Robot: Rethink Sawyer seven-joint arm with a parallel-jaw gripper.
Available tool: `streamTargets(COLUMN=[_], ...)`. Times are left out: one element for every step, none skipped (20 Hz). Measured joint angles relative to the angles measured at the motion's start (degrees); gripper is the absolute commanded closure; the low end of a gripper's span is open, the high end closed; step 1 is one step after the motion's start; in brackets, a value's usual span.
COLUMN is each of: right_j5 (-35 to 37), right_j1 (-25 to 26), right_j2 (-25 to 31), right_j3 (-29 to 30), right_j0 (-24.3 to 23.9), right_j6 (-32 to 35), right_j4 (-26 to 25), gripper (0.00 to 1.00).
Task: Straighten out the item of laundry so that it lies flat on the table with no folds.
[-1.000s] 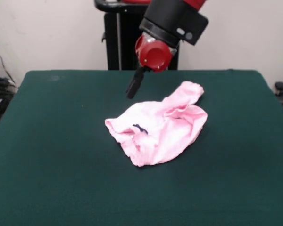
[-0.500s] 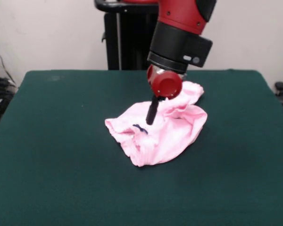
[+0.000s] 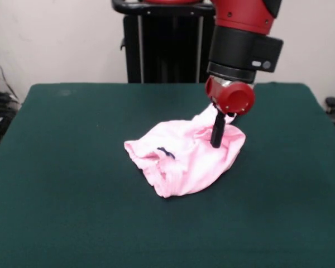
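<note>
Claw (image 3: 216, 137) over bunched pink pants (image 3: 184, 156), grip state unclear.
Risk: pinching stacked layers at 3 o'clock drags the whole heap across tabletop (image 3: 72, 212), folds stay.

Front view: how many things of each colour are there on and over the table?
Pink: 1, baby pants
Dark blue: 1, bow on them
Green: 1, table
Red and black: 1, arm with gripper
Total: 4

dark green table (image 3: 72, 184), crumpled pink baby pants (image 3: 184, 159)
</note>
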Motion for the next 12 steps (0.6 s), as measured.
streamTargets(right_j5=[0.01,0.00,0.00,-0.01,0.01,-0.01,0.00,0.00,-0.01,0.00,-0.01,0.00], right_j1=[-0.07,-0.06,-0.03,0.07,0.24,0.99,1.43,1.76,2.36,2.89,3.55,4.32], right_j2=[-0.01,-0.11,-0.17,-0.34,-0.62,-1.53,-1.96,-2.25,-2.64,-2.90,-3.19,-3.44], right_j3=[0.14,0.31,0.36,0.42,0.46,0.45,0.48,0.51,0.53,0.57,0.65,0.79], right_j0=[0.03,0.14,0.21,0.39,0.65,1.47,1.87,2.16,2.58,2.88,3.25,3.59], right_j6=[0.00,0.00,0.00,0.00,0.00,0.00,0.00,0.00,0.00,0.00,0.00,0.00], right_j4=[-0.40,-0.95,-1.13,-1.52,-1.90,-2.60,-2.83,-2.98,-3.14,-3.26,-3.37,-3.54], gripper=[1.00,1.00,1.00,1.00,1.00,1.00,1.00,1.00,1.00,1.00,1.00,1.00])
